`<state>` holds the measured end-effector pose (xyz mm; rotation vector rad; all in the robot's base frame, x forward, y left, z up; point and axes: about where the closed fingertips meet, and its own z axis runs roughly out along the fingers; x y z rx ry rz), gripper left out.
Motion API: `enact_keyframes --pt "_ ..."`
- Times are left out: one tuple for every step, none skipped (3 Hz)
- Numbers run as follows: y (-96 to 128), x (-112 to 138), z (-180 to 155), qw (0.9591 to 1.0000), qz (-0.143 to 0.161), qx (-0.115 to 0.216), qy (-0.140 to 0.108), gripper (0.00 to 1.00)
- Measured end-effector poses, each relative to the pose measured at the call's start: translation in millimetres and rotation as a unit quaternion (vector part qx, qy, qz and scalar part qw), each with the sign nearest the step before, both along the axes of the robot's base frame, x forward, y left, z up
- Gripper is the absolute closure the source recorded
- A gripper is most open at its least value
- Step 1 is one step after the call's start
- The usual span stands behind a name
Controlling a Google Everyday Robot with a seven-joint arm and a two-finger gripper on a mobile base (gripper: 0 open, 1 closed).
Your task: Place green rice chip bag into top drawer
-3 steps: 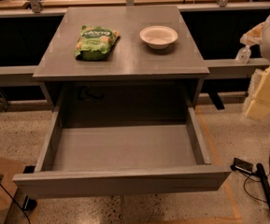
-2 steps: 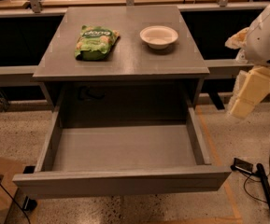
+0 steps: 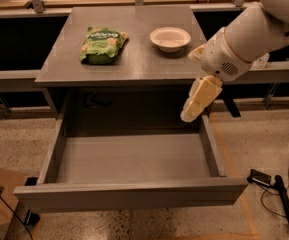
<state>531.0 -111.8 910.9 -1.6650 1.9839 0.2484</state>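
One risk: cream gripper (image 3: 189,114) (open), over shallow grey top drawer (image 3: 129,195), clips round white bowl (image 3: 170,38) reaching crinkly green rice chip bag (image 3: 102,45).

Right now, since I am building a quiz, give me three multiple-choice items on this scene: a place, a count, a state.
1. The top drawer is: A shut; B pulled out; C lying on the floor.
2. Where is the green rice chip bag? A in the drawer; B on the cabinet top, left of the bowl; C on the floor.
3. How many bowls are on the cabinet top? A one; B two; C three.
Answers: 1 B, its inside shows. 2 B, the bag lies there, while the gripper hangs apart from it, over the drawer's right rear corner. 3 A, one white bowl shows.
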Motion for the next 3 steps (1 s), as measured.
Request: enact_keyframes --pt "2.8 5.0 -2.7 1.0000 -0.002 0.006 -0.003 0.00" --pt "-2.7 7.4 -10.8 0.9981 -0.039 0.048 0.010 0.00" --pt "21.4 44.8 1.3 0.9930 -0.040 0.110 -0.015 0.00"
